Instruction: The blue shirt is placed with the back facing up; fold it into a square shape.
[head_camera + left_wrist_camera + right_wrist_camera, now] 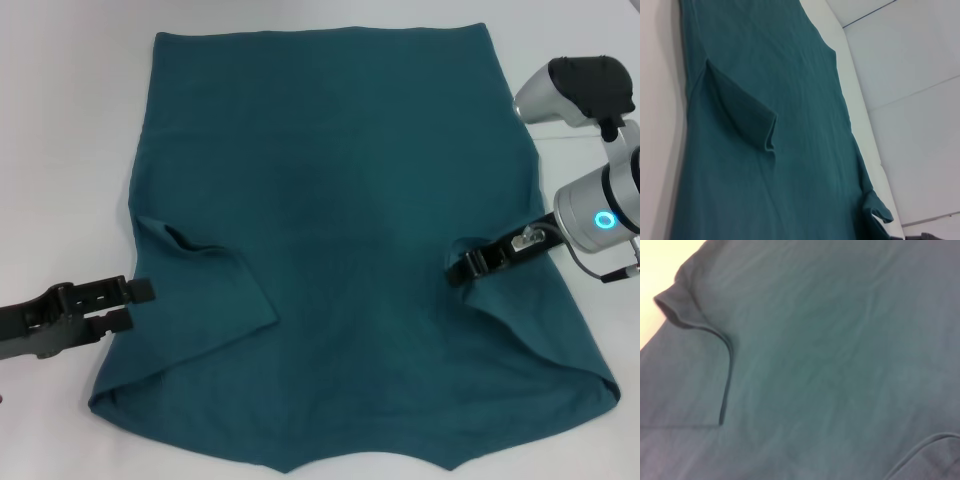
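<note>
Blue shirt (350, 250) lies flat on worktop (70, 120), plain side up, both sleeves folded in. Left gripper (140, 303) off its edge, jaws wide open, empty. Right gripper (462, 268) on the right sleeve; can't tell its jaws. Risk: sleeve drags open as I lift away.

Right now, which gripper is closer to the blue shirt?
Right. The right gripper is over the blue shirt, at its folded-in right sleeve. The left gripper sits just off the shirt's left edge, above the white table.
</note>
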`<state>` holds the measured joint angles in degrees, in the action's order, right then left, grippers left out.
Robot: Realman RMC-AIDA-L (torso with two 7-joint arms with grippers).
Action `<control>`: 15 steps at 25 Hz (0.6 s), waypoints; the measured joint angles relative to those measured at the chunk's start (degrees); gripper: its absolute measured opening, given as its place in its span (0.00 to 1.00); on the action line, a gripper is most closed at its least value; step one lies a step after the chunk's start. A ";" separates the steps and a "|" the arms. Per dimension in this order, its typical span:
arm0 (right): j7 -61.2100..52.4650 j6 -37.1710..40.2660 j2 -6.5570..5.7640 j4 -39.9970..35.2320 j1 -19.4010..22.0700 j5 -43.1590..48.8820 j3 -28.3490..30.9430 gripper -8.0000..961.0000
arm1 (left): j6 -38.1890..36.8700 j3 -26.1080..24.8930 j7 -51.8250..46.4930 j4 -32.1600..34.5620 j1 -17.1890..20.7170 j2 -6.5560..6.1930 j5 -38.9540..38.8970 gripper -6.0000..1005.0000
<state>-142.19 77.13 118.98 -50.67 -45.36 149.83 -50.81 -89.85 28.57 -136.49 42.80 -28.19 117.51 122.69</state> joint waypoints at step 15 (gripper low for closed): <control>2.22 2.13 -3.44 3.32 0.63 -7.25 1.25 0.35 | -0.07 0.00 0.18 0.00 0.16 0.06 0.00 0.73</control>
<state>-139.96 79.26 115.54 -47.35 -44.73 142.59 -49.55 -89.93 28.56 -136.31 42.80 -28.04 117.57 122.69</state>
